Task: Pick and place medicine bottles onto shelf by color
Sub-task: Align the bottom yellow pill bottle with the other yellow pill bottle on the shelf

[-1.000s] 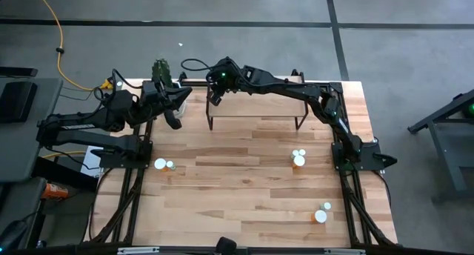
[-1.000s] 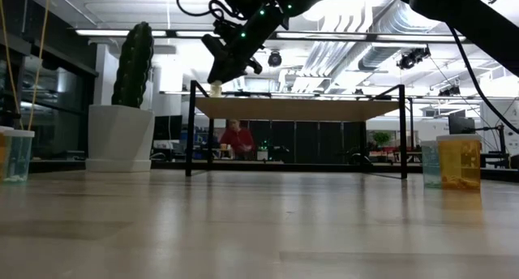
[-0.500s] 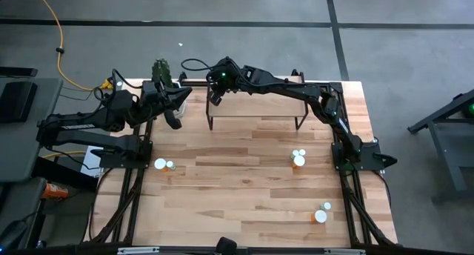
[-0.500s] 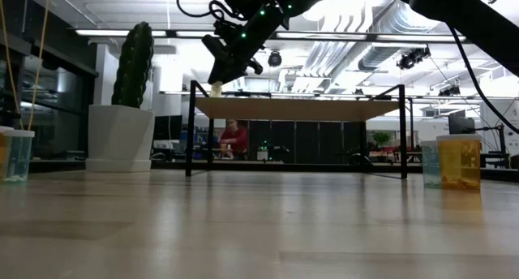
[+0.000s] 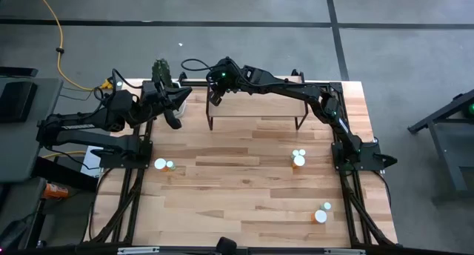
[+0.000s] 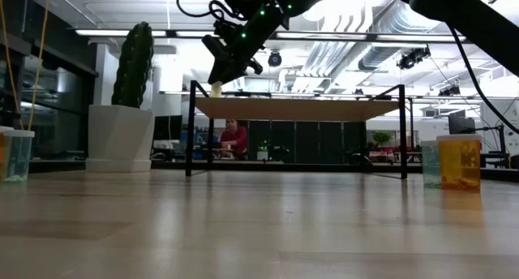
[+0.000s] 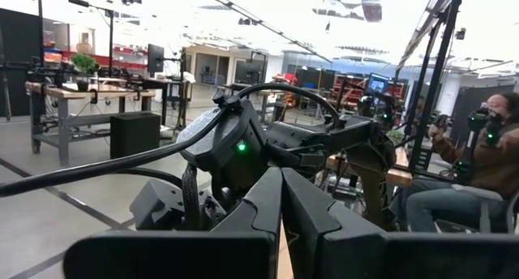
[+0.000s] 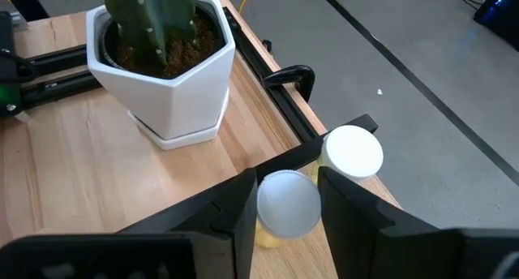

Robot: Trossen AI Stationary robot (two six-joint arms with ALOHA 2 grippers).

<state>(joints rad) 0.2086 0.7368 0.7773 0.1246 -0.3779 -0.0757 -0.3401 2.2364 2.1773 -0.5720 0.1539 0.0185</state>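
My right gripper (image 5: pixel 215 97) reaches over the far left corner of the shelf (image 5: pixel 259 107) and is shut on a yellowish medicine bottle (image 8: pixel 287 203) with a white cap. A second white-capped bottle (image 8: pixel 353 152) stands just beyond it at the shelf's corner. More bottles stand on the table in small groups at the left (image 5: pixel 160 164), the middle right (image 5: pixel 298 159) and the near right (image 5: pixel 321 215). My left gripper (image 7: pixel 281 199) is shut on nothing, raised in the air next to the cactus pot (image 5: pixel 161 70). My right gripper pinches the bottle's white cap (image 8: pixel 268 199) between its two fingers, one on each side. The fingers (image 6: pixel 220 75) slant down onto it from the table's right side. The bottle (image 6: pixel 216 88) is upright at the shelf's left end, its base at board level.
A cactus in a white pot (image 8: pixel 162 68) stands on the table's far left corner, close to the shelf's left end. The shelf's thin black legs (image 6: pixel 190 129) stand on the tabletop. Open tabletop (image 5: pixel 244 181) lies between the bottle groups.
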